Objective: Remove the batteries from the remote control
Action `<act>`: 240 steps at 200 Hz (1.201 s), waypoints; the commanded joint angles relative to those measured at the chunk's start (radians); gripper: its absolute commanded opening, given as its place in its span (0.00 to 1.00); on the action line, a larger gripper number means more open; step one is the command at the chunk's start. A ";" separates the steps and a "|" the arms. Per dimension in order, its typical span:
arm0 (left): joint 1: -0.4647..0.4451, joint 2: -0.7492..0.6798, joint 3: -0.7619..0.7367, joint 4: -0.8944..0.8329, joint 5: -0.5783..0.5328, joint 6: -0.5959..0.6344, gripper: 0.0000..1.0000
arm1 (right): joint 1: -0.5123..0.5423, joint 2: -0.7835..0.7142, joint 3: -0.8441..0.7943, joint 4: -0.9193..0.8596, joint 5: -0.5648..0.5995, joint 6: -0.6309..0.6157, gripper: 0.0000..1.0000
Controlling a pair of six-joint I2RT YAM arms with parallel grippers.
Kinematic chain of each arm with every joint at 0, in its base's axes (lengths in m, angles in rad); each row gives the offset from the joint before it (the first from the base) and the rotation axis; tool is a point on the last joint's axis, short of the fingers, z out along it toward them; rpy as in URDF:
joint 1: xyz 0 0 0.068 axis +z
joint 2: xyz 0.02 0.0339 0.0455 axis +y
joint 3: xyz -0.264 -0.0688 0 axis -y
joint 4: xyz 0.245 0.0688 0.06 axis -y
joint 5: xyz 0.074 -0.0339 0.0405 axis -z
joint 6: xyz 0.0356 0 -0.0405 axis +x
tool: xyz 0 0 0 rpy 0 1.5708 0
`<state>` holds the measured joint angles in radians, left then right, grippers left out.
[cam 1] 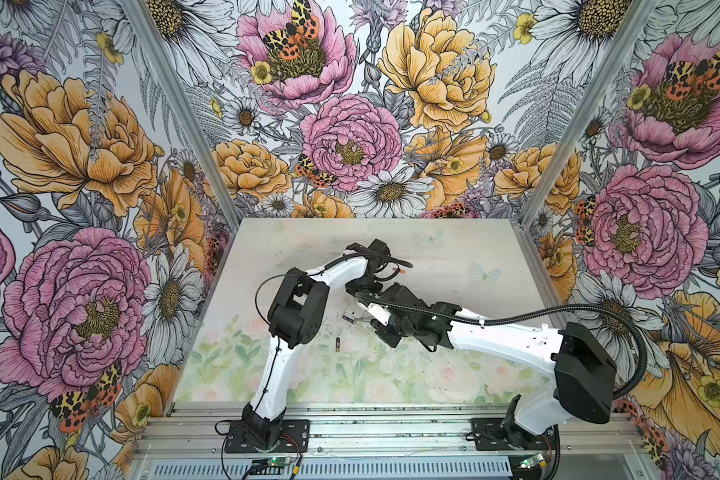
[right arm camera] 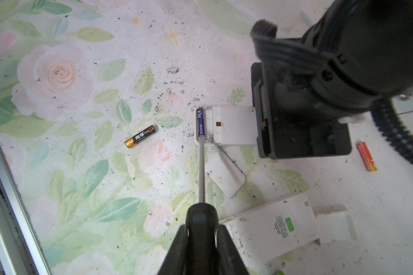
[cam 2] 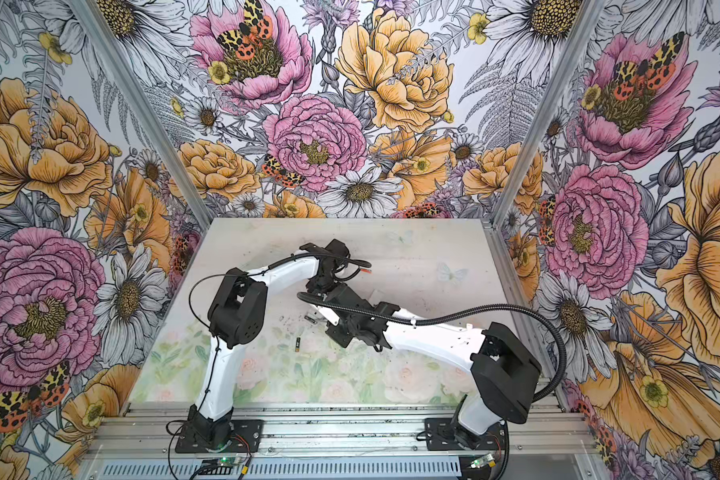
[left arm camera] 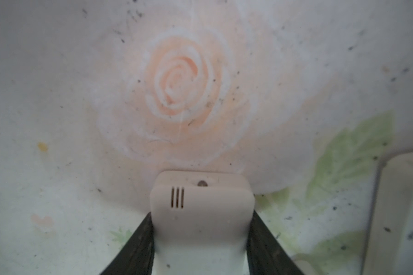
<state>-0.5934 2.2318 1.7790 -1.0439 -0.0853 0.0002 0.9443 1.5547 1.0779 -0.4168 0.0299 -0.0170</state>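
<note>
Jaws of the right gripper (right arm camera: 202, 232) pinch the screwdriver (right arm camera: 200, 214). Ahead of them, its tip meets a dark-blue battery (right arm camera: 200, 122) in the remote (right arm camera: 235, 126), which the left gripper (left arm camera: 200, 226) clamps between its jaws. Farther off lie a gold-ended battery (right arm camera: 141, 136) and an orange battery (right arm camera: 367, 156).

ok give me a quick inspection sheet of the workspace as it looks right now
surface: floral-print table, speckled with dark grit
job's things: white remote with its compartment open and a blue battery seated in it; black-and-gold battery and orange battery loose on the table
clutter: second white remote; loose white cover
grippers: left gripper shut on the white remote; right gripper shut on a screwdriver, tip at the end of the blue battery
cables: black corrugated conduit along the right arm
surroundings: floral wall panels; aluminium rail at the front
</note>
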 commanded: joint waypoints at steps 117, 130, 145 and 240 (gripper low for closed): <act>-0.016 -0.002 -0.014 0.031 0.001 0.017 0.16 | 0.008 0.051 0.051 -0.007 -0.006 0.045 0.00; -0.017 -0.002 -0.014 0.031 0.000 0.016 0.16 | 0.008 0.055 0.050 -0.007 -0.006 0.046 0.00; -0.019 -0.003 -0.013 0.031 -0.001 0.017 0.16 | 0.007 0.057 0.047 -0.006 0.001 0.051 0.00; -0.026 -0.003 -0.009 0.031 -0.001 0.015 0.16 | 0.005 0.058 0.032 -0.007 -0.011 0.063 0.00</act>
<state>-0.6003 2.2318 1.7790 -1.0420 -0.0898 0.0036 0.9443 1.5997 1.0962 -0.4301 0.0296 0.0349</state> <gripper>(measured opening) 0.548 0.220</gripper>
